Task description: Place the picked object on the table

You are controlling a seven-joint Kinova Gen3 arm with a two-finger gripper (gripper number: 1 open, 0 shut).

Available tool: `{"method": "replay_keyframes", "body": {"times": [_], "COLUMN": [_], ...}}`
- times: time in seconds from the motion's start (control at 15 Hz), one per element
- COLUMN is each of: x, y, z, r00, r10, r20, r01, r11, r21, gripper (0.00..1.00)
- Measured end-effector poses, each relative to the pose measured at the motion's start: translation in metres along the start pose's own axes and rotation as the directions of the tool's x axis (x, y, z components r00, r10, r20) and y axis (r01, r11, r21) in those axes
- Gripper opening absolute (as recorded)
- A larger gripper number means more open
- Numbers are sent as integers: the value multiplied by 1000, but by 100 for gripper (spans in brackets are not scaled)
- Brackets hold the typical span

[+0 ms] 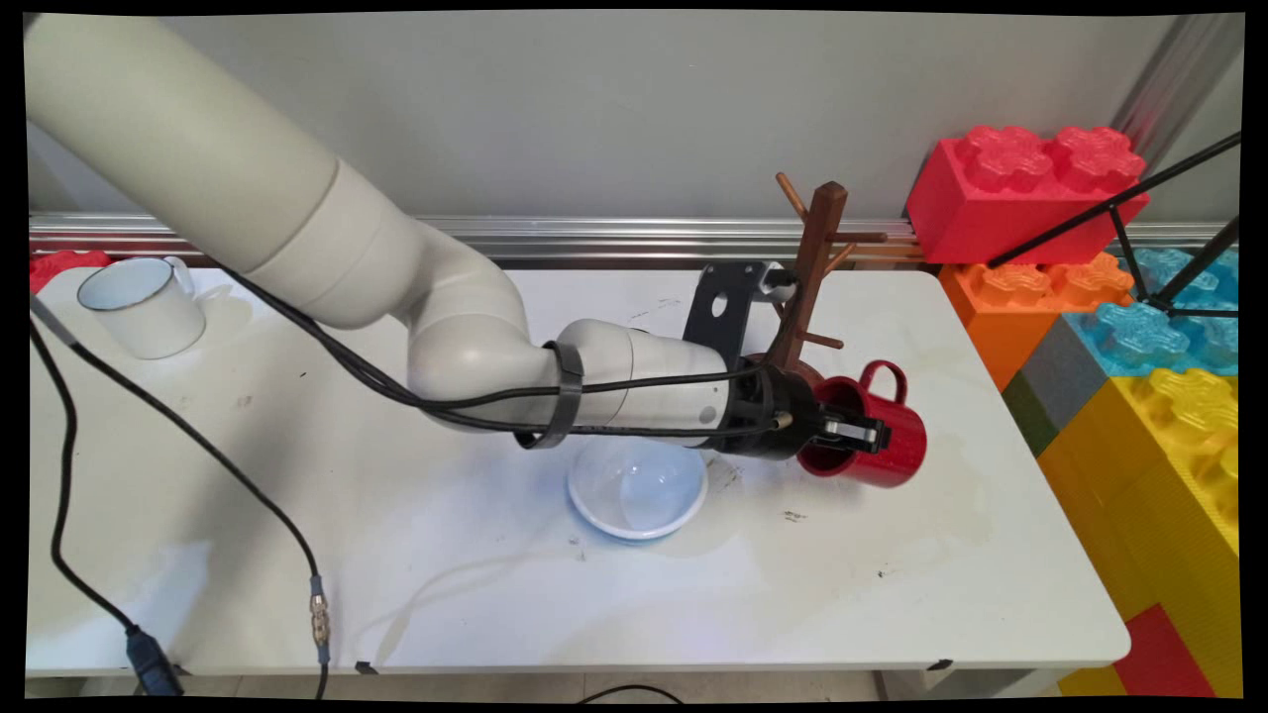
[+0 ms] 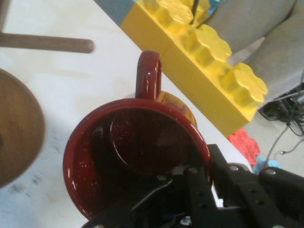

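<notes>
The hand (image 1: 854,432) grips the rim of a tilted red mug (image 1: 877,436), just right of a wooden mug tree (image 1: 810,272) on the desk (image 1: 892,584).

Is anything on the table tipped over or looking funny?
Yes. The red mug is tipped on its side, mouth facing the arm, with the gripper clamped on its rim, one finger inside. It sits beside the wooden mug tree. The white mug and white bowl stand upright.
</notes>
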Motion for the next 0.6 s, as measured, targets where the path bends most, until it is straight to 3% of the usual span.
{"method": "replay_keyframes", "body": {"times": [0.33, 0.6], "x": [8, 19], "y": [13, 16], "z": [-20, -35], "r00": [999, 997], "r10": [23, 69], "r20": [22, 35], "r01": [-22, -67], "r11": [999, 997], "r21": [-35, -38], "gripper": [0, 0]}}
